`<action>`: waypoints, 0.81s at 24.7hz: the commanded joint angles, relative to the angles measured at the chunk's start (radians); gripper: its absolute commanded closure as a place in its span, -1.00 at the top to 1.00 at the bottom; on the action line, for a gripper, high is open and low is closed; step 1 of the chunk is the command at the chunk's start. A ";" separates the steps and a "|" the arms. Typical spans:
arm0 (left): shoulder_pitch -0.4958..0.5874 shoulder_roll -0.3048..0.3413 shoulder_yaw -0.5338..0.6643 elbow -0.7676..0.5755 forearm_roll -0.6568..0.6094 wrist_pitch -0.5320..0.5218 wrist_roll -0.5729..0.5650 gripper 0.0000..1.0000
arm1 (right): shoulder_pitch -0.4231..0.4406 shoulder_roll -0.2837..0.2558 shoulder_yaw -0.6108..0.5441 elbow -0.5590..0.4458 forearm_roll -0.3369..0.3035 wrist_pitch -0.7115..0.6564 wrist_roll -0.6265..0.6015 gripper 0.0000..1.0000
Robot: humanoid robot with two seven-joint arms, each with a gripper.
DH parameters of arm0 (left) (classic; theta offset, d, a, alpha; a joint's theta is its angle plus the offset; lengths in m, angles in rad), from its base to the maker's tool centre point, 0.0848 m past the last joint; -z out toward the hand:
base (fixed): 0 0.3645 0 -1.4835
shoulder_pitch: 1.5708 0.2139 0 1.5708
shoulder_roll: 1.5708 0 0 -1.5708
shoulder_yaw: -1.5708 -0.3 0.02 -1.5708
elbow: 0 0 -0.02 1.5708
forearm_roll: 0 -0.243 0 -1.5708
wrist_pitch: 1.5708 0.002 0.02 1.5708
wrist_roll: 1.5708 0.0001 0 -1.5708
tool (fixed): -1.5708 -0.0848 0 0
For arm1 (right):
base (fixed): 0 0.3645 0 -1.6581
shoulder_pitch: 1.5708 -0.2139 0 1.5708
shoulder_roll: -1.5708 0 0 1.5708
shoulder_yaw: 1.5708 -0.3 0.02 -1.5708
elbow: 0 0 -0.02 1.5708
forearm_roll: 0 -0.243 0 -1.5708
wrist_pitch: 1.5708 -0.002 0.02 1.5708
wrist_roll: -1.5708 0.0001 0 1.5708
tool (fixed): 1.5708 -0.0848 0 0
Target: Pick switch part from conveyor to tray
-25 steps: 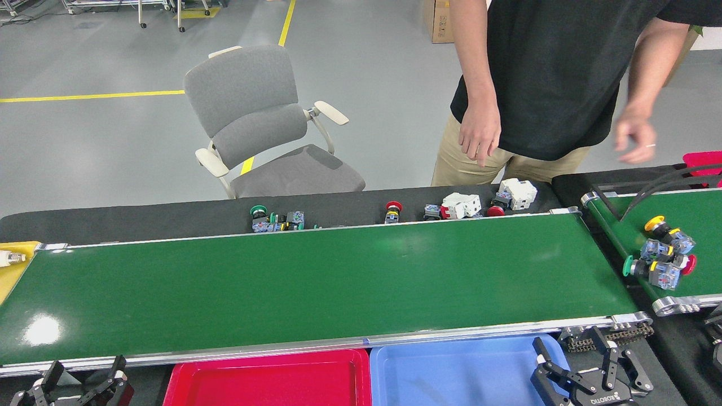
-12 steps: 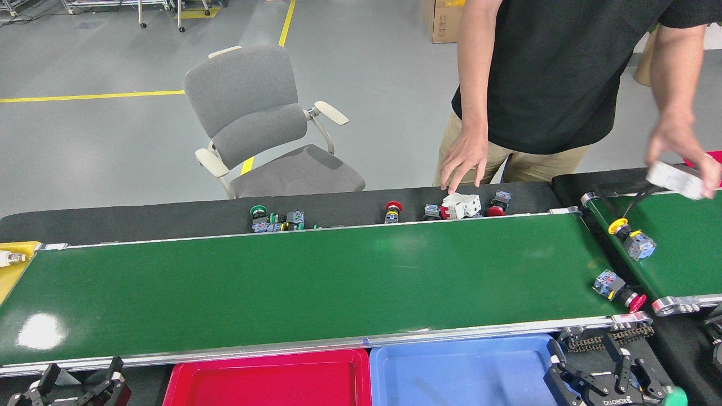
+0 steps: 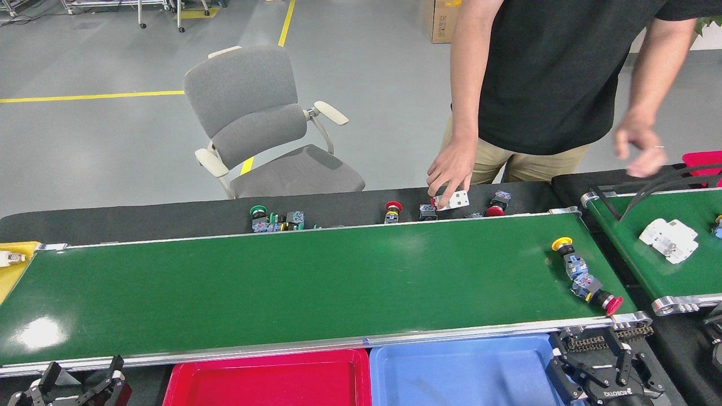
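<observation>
The conveyor point(image 3: 293, 282) runs across the table from its left edge almost to its right. Two switch parts lie on the belt near its right end: one with a yellow button point(image 3: 566, 254) and, touching it end to end, one with a red button point(image 3: 597, 292) close to the belt's near right corner.

A red tray point(image 3: 271, 379) and a blue tray point(image 3: 462, 372) sit side by side at the table's near edge, just below the belt's rail.

The left gripper point(image 3: 82, 382) rests at the near left corner with its jaws apart and holding nothing. The right gripper point(image 3: 612, 379) sits at the near right, just beside the blue tray; its jaws are apart.

Beyond the belt's far rail, a person's hand point(image 3: 451, 172) grips a white block point(image 3: 456, 199) among loose switch parts on the black strip. A second white block point(image 3: 669, 239) lies on the shorter green belt point(image 3: 699, 276) at the right. A grey chair point(image 3: 265, 124) stands on the floor behind.
</observation>
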 commanded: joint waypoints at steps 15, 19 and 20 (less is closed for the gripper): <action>-0.035 0.009 0.000 0.004 -0.005 -0.007 0.005 1.00 | -0.235 -0.035 0.083 0.222 0.012 0.039 0.091 0.93; -0.038 0.010 0.002 0.007 -0.005 -0.007 0.003 1.00 | -0.291 -0.043 0.166 0.274 0.012 0.076 0.091 0.46; -0.039 0.012 0.002 0.007 -0.005 -0.007 0.005 1.00 | -0.299 -0.046 0.185 0.282 0.012 0.074 0.091 0.22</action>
